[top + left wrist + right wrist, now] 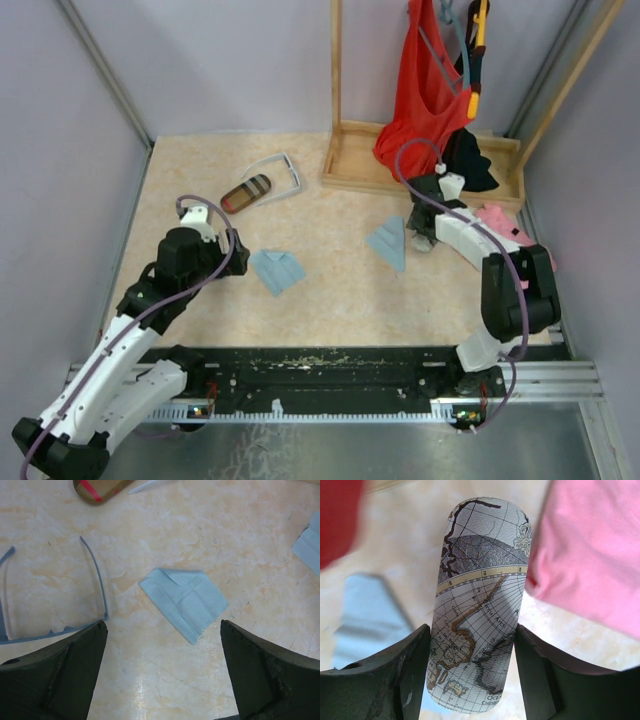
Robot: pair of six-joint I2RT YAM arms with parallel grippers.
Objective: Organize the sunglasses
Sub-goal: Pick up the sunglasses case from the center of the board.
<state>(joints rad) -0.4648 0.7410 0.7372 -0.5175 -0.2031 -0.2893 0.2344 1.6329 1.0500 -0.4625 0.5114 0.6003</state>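
The white-framed sunglasses (pixel 276 174) lie open at the back of the table, next to the brown-striped case (pixel 246 193). A thin grey-blue framed pair (pixel 95 582) lies open on the table in the left wrist view, its front touching or slipping under my left finger (pixel 65 670). My left gripper (pixel 162 672) is open and empty, raised over the table (pixel 340 300), close to a folded light blue cloth (pixel 186 600). My right gripper (pixel 472 635) is shut on the grey map-patterned case (pixel 480 595), one finger against each long side.
A second light blue cloth (pixel 388 242) lies just left of the right gripper (pixel 425 228). A pink fabric item (pixel 503 224) lies right of it. A wooden rack (pixel 350 160) with a hanging red bag (pixel 425 90) stands at the back right.
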